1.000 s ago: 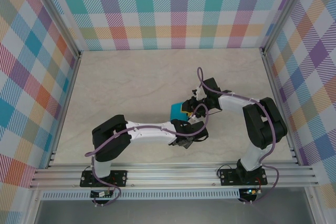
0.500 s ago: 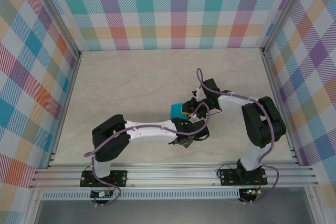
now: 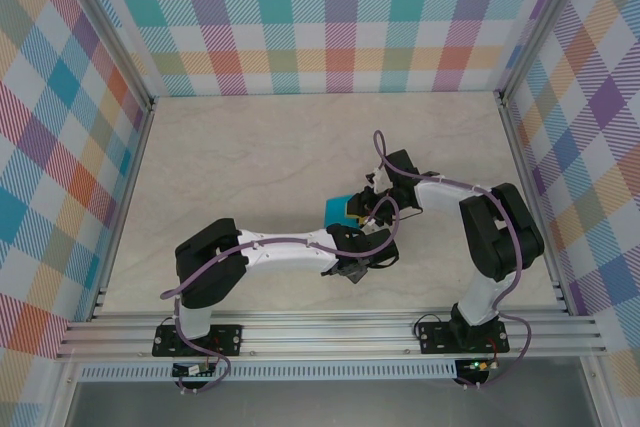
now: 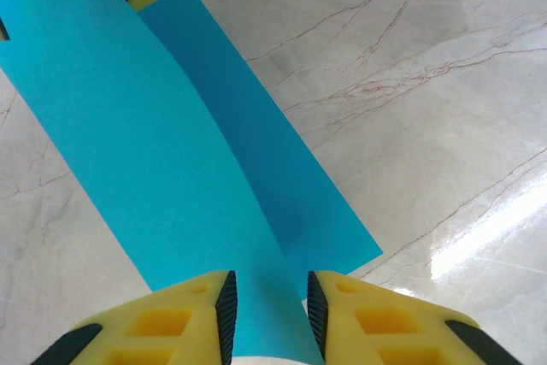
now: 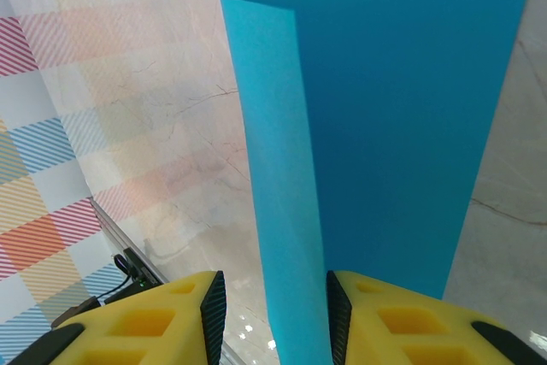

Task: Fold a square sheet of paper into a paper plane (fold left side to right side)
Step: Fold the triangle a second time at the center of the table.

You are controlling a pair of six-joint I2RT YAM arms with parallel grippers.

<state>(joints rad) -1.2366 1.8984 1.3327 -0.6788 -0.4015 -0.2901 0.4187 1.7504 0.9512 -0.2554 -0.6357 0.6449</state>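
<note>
- Two grippers, left gripper and right gripper, stand open at the square sheet of paper, partly folded over mid-table.
- Edges should align before the crease gets pressed.

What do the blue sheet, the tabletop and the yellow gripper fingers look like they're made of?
The square sheet of paper: thin matte paper, since it bows in a soft curve without glare. The table: a glossy marble-look surface with brown veins and a bright reflection; real stone or laminate, I cannot tell. The left gripper's fingers: probably moulded yellow plastic with hollow pockets, faced with dark pads, maybe rubber.
</note>
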